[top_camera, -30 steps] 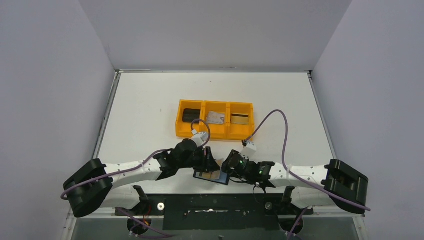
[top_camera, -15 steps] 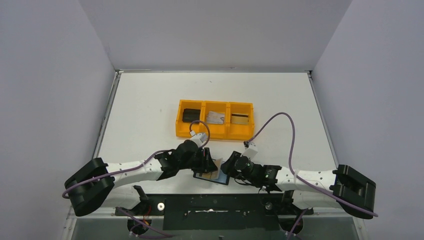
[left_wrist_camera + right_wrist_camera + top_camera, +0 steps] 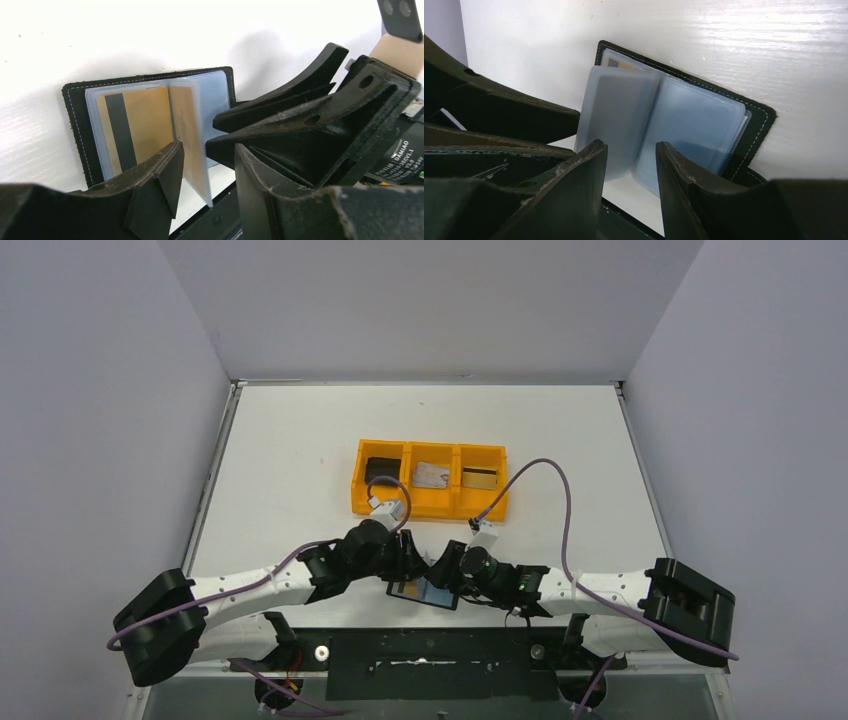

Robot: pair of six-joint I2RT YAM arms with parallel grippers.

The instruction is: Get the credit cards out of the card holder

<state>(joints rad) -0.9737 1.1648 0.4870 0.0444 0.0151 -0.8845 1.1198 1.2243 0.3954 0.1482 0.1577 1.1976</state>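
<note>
Open card holder (image 3: 704,125) beyond parted fingers (image 3: 569,200)

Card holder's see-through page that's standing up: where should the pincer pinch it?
Probably best to pinch the free upper edge of the upright clear page, coming from above, with one finger of the left pincer on each flat face. It stands thin and on edge out of the card holder, which lies open and flat, so only its faces offer grip.

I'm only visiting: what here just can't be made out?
Top view: the left tool and right tool cover most of the card holder; its contents are too small.
Left wrist view: two gold cards show; the upright sleeve hides pockets behind it.
Right wrist view: cloudy sleeves blur whatever they hold.
</note>
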